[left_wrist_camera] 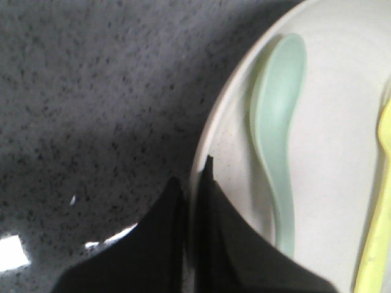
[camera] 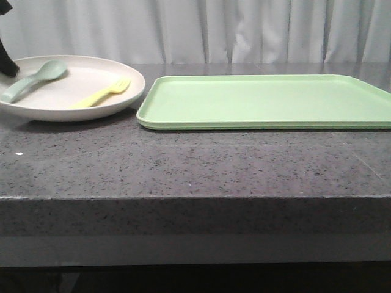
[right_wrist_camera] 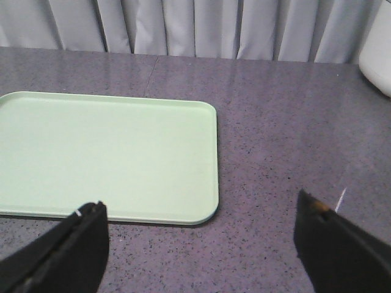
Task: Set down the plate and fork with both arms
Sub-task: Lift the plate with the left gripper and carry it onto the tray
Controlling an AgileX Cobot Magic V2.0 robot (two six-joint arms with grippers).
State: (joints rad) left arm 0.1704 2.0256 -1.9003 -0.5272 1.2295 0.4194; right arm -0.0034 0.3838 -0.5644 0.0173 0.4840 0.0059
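Observation:
The cream plate (camera: 73,84) is held up just above the far left of the dark stone table. The yellow fork (camera: 101,94) lies on it, beside a pale grey-green spoon (camera: 33,79). My left gripper (camera: 5,61) is at the plate's left edge. In the left wrist view it (left_wrist_camera: 193,171) is shut on the plate's rim (left_wrist_camera: 214,131), one finger outside and one inside, with the spoon (left_wrist_camera: 278,122) and fork (left_wrist_camera: 379,213) close by. My right gripper (right_wrist_camera: 198,204) is open and empty above the bare table, near a corner of the light-green tray (right_wrist_camera: 104,152).
The light-green tray (camera: 263,101) lies right of the plate, nearly touching it. A white object (right_wrist_camera: 379,55) shows at the edge of the right wrist view. Grey curtains hang behind the table. The table's front edge (camera: 195,196) is near.

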